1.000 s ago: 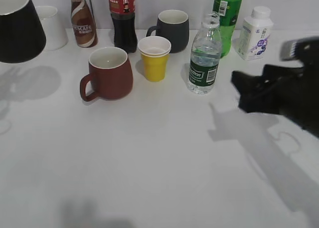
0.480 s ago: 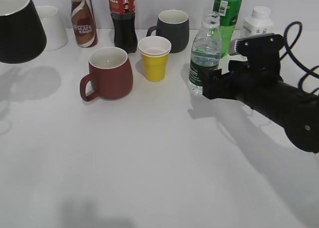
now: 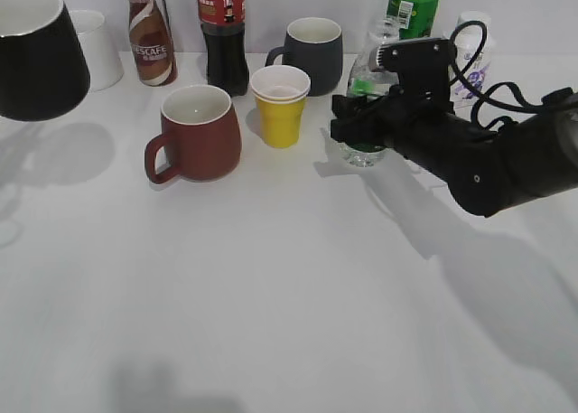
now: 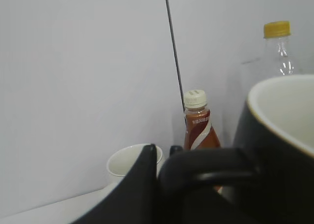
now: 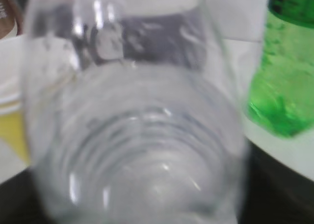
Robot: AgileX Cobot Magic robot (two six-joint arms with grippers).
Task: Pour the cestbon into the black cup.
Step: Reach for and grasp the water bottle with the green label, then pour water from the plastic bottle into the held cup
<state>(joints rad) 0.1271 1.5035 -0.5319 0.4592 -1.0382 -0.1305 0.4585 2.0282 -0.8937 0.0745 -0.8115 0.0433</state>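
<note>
The cestbon [image 3: 368,70] stands upright on the white table, behind the right arm, with its neck and base showing. My right gripper [image 3: 357,124] is at its label, one finger on each side. In the right wrist view the cestbon [image 5: 132,136] fills the frame, blurred, with dark finger edges at both lower corners; I cannot tell whether they press it. The black cup [image 3: 36,61] hangs in the air at the far left, upright. In the left wrist view my left gripper [image 4: 162,158] is shut on the black cup's handle [image 4: 211,167], and the white inside shows.
A brown-red mug [image 3: 199,133], a yellow paper cup [image 3: 280,106] and a dark grey mug [image 3: 312,51] stand left of the cestbon. A cola bottle [image 3: 223,33], coffee bottle [image 3: 151,38], white cup [image 3: 95,47], green soda bottle [image 3: 414,2] and white bottle [image 3: 471,33] line the back.
My right arm has swept in from the right edge to the cestbon and now straddles it. The black cup has shifted slightly right and down.
</note>
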